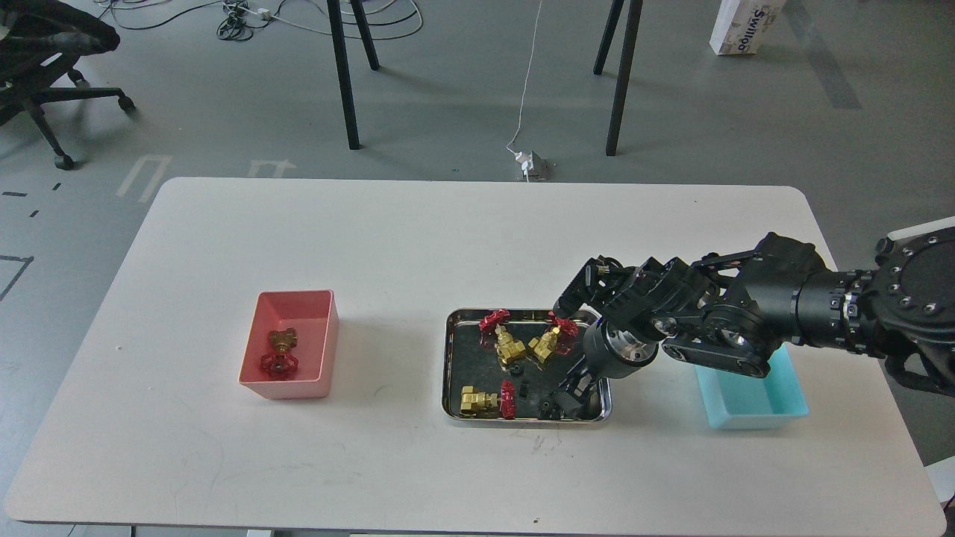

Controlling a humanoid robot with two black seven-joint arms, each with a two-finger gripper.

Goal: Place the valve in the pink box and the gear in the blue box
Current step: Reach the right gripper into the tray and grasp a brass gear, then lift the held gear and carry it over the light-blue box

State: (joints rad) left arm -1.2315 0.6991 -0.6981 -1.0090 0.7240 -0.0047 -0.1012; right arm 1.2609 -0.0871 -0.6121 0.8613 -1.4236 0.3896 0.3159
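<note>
R gripper (568, 394) is lowered into the tray (451, 358) at its front-right corner, fingers pointed down among the small black parts; fingers are seen dark against dark tray floor, so whether apart or together can't be told, nor whether anything is held. R arm (746, 313) is reached in from the table's right edge, passing over the blue box (753, 410), w/ its wrist above the tray's right rim. L gripper isn't seen.

Just left of the fingertips, black gears (524, 390) are scattered on the tray floor near the front rim. Three valves are laid in the tray: two (507, 344) (548, 343) side by side nr the back, red wheels toward the back rim; a third (485, 401) at the front-left corner, on its side, wheel to the right.

Tray is set at table (373, 246) centre, toward the front edge. Blue box is just right of it, partly hidden by the arm; contents not visible. Pink box (324, 350) is well apart to the left, w/ one valve (280, 352) lying inside.
</note>
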